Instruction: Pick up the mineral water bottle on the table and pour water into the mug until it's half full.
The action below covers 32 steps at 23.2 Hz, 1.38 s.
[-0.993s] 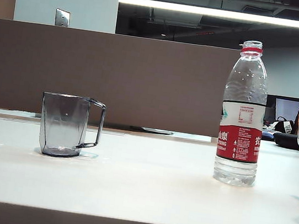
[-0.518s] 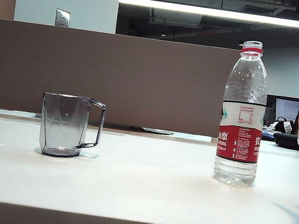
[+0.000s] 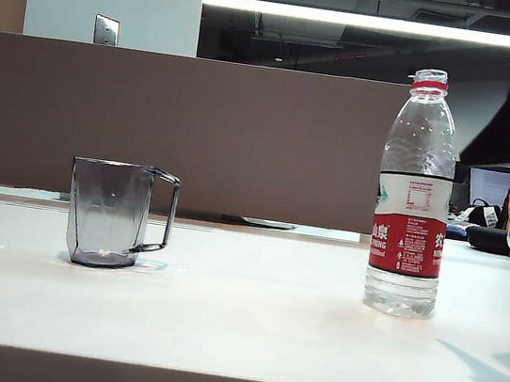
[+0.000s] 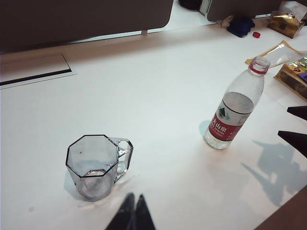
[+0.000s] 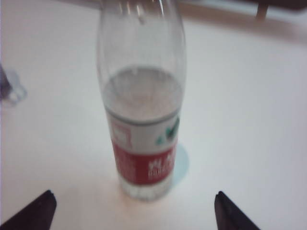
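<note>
**On the white table: one bottle, one mug, two grippers above**

On the table point(image 3: 218, 319) I count one mineral water bottle point(image 3: 414, 194) and one mug point(image 3: 109, 213), well apart, both upright. From the exterior view the mug stands on the left side and the bottle on the right, with no cap on its red-ringed neck. Water point(image 5: 141, 96) fills the bottle to just above its label. The mug looks nearly empty, its handle turned toward the bottle.

My right gripper point(image 5: 132, 211) hangs to the right of the bottle with its two fingertips point(image 5: 36, 206) spread wide, touching nothing. Its dark bulk shows at the upper right of the exterior view.

My left gripper point(image 4: 132, 213) hovers near the mug, its two fingertips pressed together, holding nothing.
</note>
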Each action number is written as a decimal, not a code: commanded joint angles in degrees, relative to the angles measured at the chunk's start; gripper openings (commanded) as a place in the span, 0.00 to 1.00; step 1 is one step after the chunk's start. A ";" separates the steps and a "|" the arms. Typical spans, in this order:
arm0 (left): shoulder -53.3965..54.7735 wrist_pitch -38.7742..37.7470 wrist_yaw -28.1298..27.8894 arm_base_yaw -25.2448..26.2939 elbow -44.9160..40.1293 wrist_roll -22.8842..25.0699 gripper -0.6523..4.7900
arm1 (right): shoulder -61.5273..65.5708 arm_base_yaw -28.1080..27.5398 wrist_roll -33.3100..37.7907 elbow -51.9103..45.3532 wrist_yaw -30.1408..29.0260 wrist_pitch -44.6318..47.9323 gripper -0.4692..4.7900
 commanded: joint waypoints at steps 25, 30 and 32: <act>0.20 0.61 0.28 -0.04 0.24 3.43 0.11 | 49.53 0.00 3.37 5.03 -0.76 51.36 1.00; 0.20 0.59 0.26 -0.04 0.24 3.43 0.11 | 50.84 0.00 3.34 6.51 0.55 51.69 1.00; 0.20 0.61 0.26 -0.04 0.24 3.43 0.11 | 50.84 0.00 3.32 6.51 0.55 51.52 1.00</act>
